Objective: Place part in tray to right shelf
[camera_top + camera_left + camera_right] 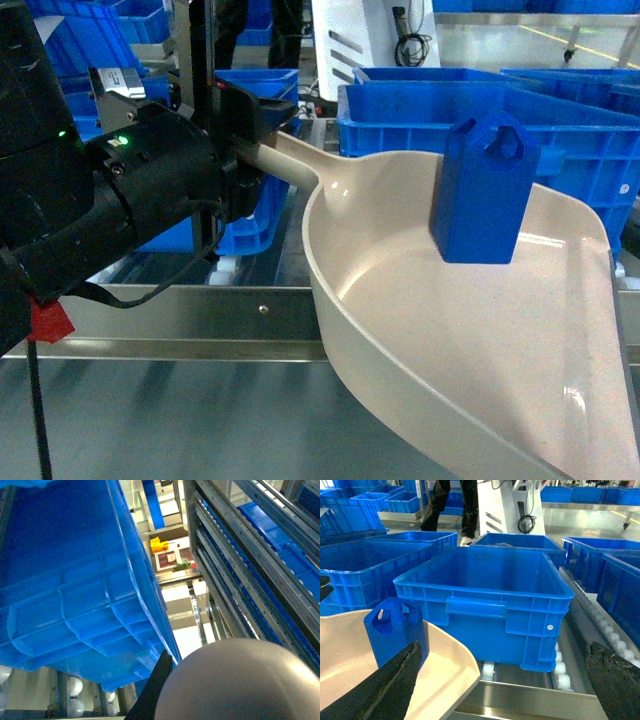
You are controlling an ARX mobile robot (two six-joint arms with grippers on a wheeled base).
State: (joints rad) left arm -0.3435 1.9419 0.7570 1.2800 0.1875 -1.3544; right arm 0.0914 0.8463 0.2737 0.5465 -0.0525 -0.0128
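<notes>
Cream tray (480, 330), frame-cropped, carries the part (487, 190); left pincer (262, 150) clamps its handle, right pincer (505, 680) wide.

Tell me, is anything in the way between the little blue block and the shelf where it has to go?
Yes. The part stands in the tray, and a big blue crate sits on the right shelf rollers right behind it, filling that lane. The left gripper holds the tray's handle.

blue crate (485, 605) fills the rollers (560, 672) behind the tray (480, 330) — part (485, 190) upright inside.
</notes>
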